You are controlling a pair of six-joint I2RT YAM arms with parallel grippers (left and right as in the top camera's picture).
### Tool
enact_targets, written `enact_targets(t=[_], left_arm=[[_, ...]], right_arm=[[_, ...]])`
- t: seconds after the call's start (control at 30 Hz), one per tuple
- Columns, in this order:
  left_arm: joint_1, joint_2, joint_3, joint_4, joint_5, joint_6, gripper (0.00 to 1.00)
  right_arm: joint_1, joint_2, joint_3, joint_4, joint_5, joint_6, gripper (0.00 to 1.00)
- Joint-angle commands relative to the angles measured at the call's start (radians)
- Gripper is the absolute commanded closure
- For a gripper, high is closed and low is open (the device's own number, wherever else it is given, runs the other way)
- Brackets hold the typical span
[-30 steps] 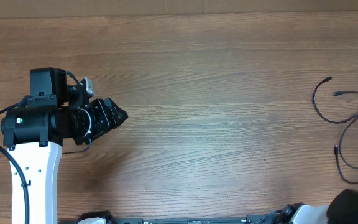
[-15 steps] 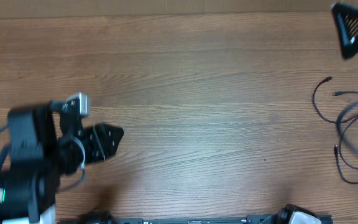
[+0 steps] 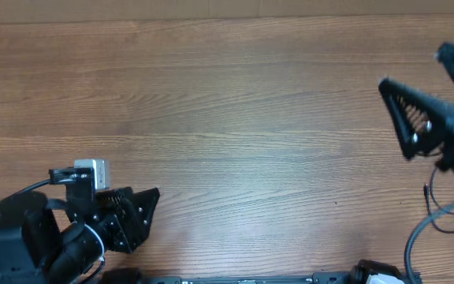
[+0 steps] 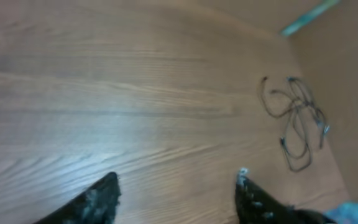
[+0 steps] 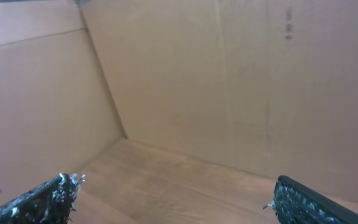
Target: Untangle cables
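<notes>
Lying loose on the wooden table, the cables form one small tangled bunch of thin black cords with pale plug tips, close to the table's right edge and near the cardboard wall that stands around the work area. From overhead only a few strands show at the right edge of the picture, partly hidden by the right arm.

At the near-left corner, the left gripper is held high and points right across the bare wood toward the bunch, well apart from it. Its wrist view shows the two fingers spread with only tabletop between them.

Over the right side of the table, the right gripper appears blurred, with its fingertips pointing to the far left. Its jaws are spread wide and grip nothing, and its wrist camera faces the cardboard wall.
</notes>
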Motion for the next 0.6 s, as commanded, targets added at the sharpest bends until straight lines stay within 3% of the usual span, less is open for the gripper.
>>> enact_targets(t=[0.0,0.1,0.17,0.23,0.4,0.57], left_arm=[[-0.007,0.002,0.004,0.008,0.060,0.016,0.21],[-0.007,0.013,0.004,0.009,0.065,0.011,0.14],[-0.007,0.014,0.004,0.012,0.082,-0.015,0.00],[-0.007,0.014,0.004,0.034,0.113,-0.048,0.00],[-0.007,0.014,0.004,0.135,0.148,-0.259,0.00],[-0.007,0.014,0.004,0.156,0.138,-0.285,0.00]], right_arm=[[0.006,-0.013,0.019,-0.012,0.003,-0.005,0.00],[0.006,-0.006,0.017,-0.037,0.003,-0.005,0.00],[0.006,-0.004,0.017,-0.050,0.003,-0.005,0.00],[0.006,-0.003,0.017,-0.060,0.003,-0.005,0.00],[0.005,-0.002,0.017,-0.071,0.003,-0.005,0.00],[0.006,0.003,0.017,-0.122,0.003,-0.005,0.00]])
